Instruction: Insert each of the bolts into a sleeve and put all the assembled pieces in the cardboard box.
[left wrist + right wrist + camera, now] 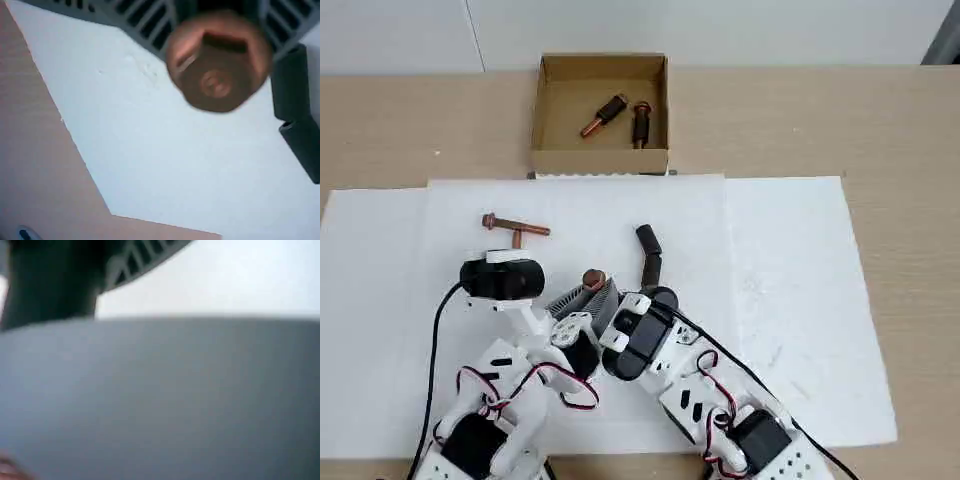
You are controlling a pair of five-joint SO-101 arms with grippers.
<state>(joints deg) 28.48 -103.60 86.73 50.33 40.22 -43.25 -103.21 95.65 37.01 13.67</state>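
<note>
Holding one copper bolt (593, 279), the left gripper (588, 292) sits low over the white sheet (800, 300) near the middle of the worktop (900, 120). Its grey ribbed fingers (135, 17) are narrow, clamped on the bolt. The left wrist view has the hex head face-on close to the camera; the shank is hidden. Judgement: with the head toward the wrist, the shank end probably points away, ready to go into a sleeve.

Two black sleeves (648, 240) are just beside the held bolt, end to end in a bent line. One is nearer the box, one nearer the arms. The nearer one reaches down to the right gripper (642, 300). Cannot tell whether it is held up for the bolt or just lying on the sheet. The right gripper's state cannot be told either, as the right wrist view is too blurred.

What looks like two loose bolts (520, 227) lie touching in a T on the sheet, beyond the left arm and well apart from the sleeves. They are likely waiting their turn.

The cardboard box (548, 110) stands open at the far edge of the sheet. Two assembled pieces (641, 122) lie inside, near each other. Judgement: two are done and this is the insertion step for the next one. The risk is misalignment, since the sleeve lies at an angle to the bolt.
</note>
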